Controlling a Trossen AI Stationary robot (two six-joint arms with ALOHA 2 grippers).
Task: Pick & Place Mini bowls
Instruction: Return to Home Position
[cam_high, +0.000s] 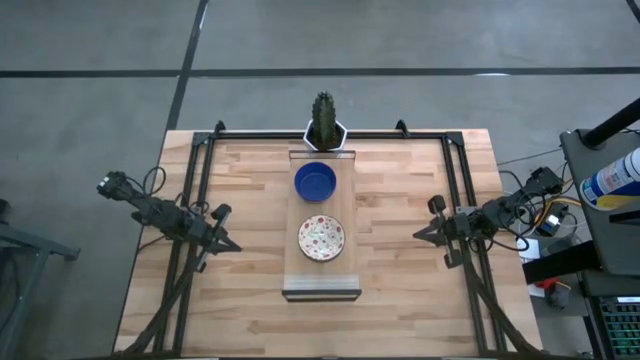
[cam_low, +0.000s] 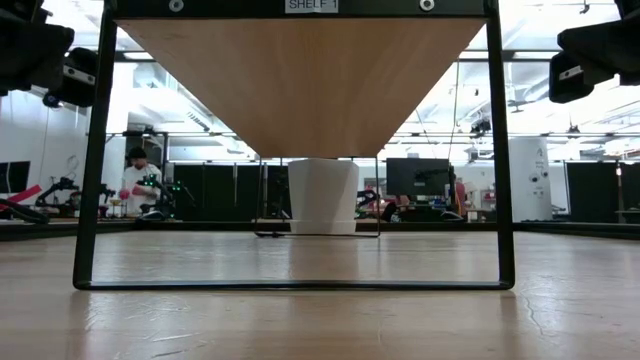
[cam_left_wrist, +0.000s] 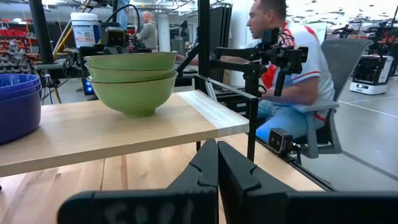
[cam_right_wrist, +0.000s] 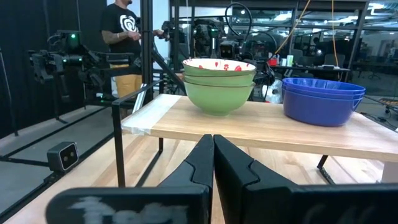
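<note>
The mini bowls stand in two stacks on a raised wooden shelf (cam_high: 322, 275) in the middle of the table. The cobalt blue stack (cam_high: 315, 181) (cam_left_wrist: 17, 102) (cam_right_wrist: 323, 99) is toward the far side. The speckled stack (cam_high: 321, 238) (cam_left_wrist: 132, 81) (cam_right_wrist: 219, 84), cream with red and green flecks inside and green outside, is nearer. My left gripper (cam_high: 233, 246) (cam_left_wrist: 217, 147) hovers shut left of the shelf, pointing at it. My right gripper (cam_high: 419, 235) (cam_right_wrist: 212, 140) hovers shut right of the shelf, also pointing at it. Neither touches anything.
A white hexagonal pot with a cactus (cam_high: 325, 125) (cam_low: 322, 195) stands at the shelf's far end. Black frame rails (cam_high: 200, 190) run along the table's left and right sides. Bare wood (cam_high: 400, 190) lies on both sides of the shelf. People (cam_left_wrist: 292, 68) (cam_right_wrist: 127, 37) are in the room beyond.
</note>
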